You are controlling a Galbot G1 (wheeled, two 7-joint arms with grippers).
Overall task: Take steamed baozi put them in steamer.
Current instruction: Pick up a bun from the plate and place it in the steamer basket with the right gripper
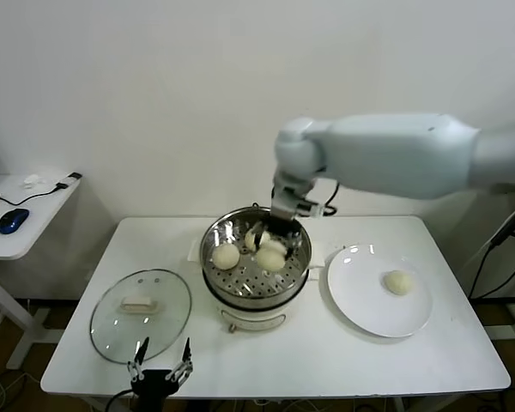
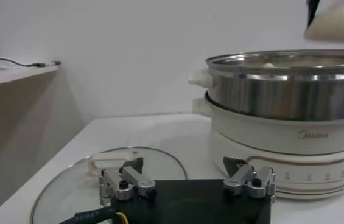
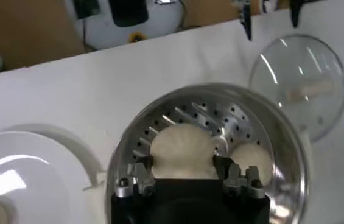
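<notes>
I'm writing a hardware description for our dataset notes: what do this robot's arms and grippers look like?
The right arm has a smooth, rounded pale blue-white shell ending in a dark wrist. The right gripper and left gripper match: flat black bodies carrying two silver metal finger blocks with black screws and dark tips. A black cable with a yellow wire runs beside the left gripper's base.

Round glass lid (image 1: 141,313) with white knob (image 1: 138,304), flat on white table (image 1: 326,360), just ahead of the left gripper (image 1: 163,356). White plate (image 1: 360,300) on the same table, to the right of the right gripper (image 1: 266,236) and below it. Well left of both, small side desk (image 1: 26,215) with blue mouse (image 1: 13,221) and black cable (image 1: 43,193).
</notes>
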